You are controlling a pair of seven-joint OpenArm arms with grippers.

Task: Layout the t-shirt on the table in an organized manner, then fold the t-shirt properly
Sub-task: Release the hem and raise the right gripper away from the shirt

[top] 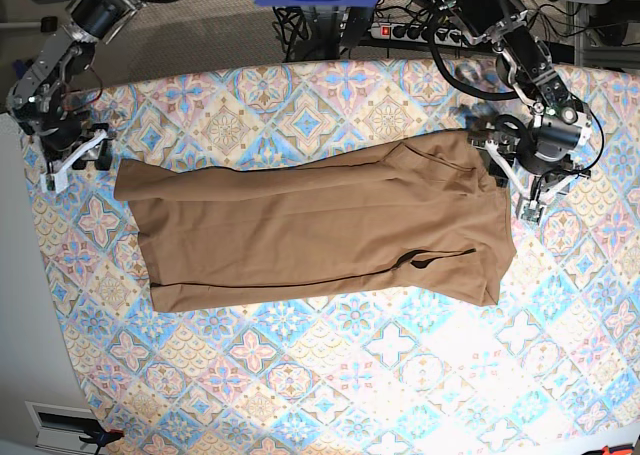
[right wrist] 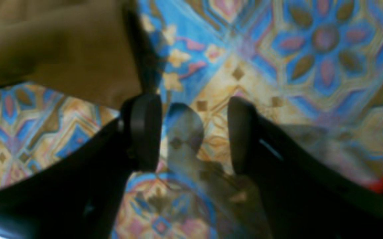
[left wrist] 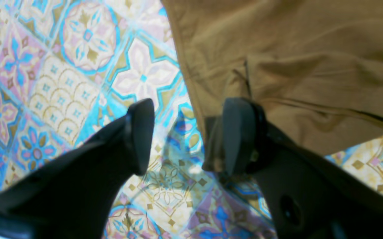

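- Power strip, white w/ red switch, on floor at top edge, black cables tangled beside it.
- Floor: beige-grey carpet along top.
- Pale wall/floor strip down left side; white vent-like panel at btm left.
- Light: bright, uneven.

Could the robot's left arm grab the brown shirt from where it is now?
Probably yes. The left tool is open right at the t-shirt's edge, one finger over the fabric and the other over the bare table. Nothing stands between them.
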